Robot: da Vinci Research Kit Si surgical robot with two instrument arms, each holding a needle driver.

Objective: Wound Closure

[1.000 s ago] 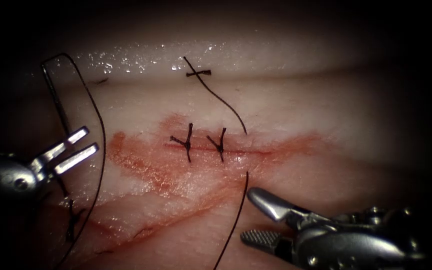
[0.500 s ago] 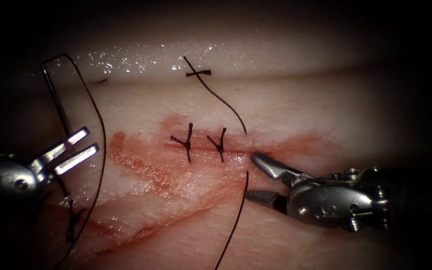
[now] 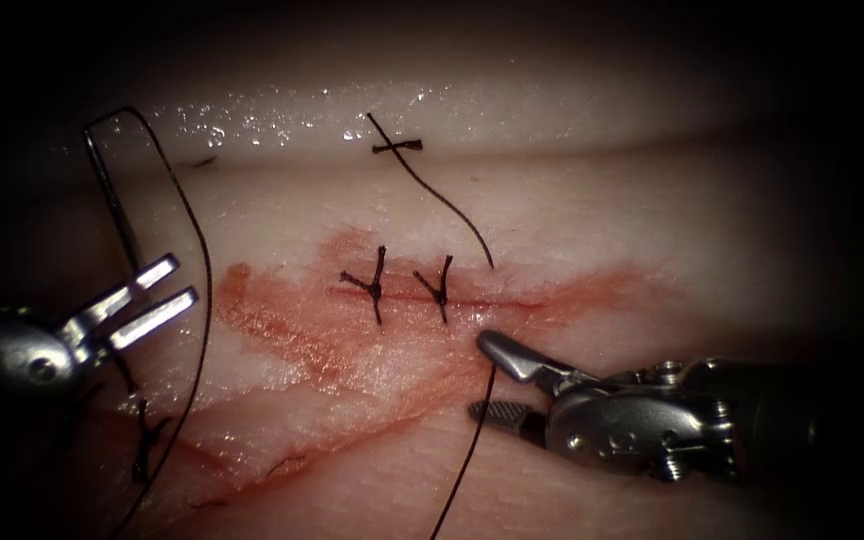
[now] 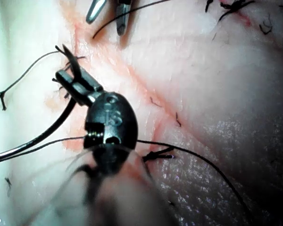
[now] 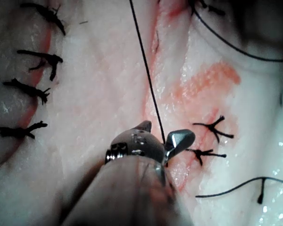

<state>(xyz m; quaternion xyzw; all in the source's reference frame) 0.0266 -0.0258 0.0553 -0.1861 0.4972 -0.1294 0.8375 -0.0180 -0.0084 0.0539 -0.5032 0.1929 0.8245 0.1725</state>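
My left tool (image 3: pixel 182 280) hangs over the tissue (image 3: pixel 602 220) left of the cut (image 3: pixel 512 303), shut on the curved needle (image 3: pixel 112 200) near one end. The needle is free of the tissue, and its long body rises away to where the thread loops off. The left wrist view shows the jaws (image 4: pixel 66 82) clamped on that needle (image 4: pixel 37 139). My right tool (image 3: pixel 479 376) sits just below the cut's right part, open, one jaw on either side of the thread (image 3: pixel 472 440) that leaves the tissue there. In the right wrist view its jaws (image 5: pixel 167 132) flank the same thread (image 5: pixel 148 80).
Two tied stitches (image 3: pixel 377 285) (image 3: pixel 442 290) cross the cut, with red fluid (image 3: pixel 282 330) spread around them. The thread's free tail (image 3: pixel 397 147) lies higher on the tissue. A long thread loop (image 3: pixel 202 300) runs down beside the left tool.
The right tool rose from the lower right toward the cut, then shifted left, so its open jaws now lie either side of the thread. The left tool and the needle stayed still.
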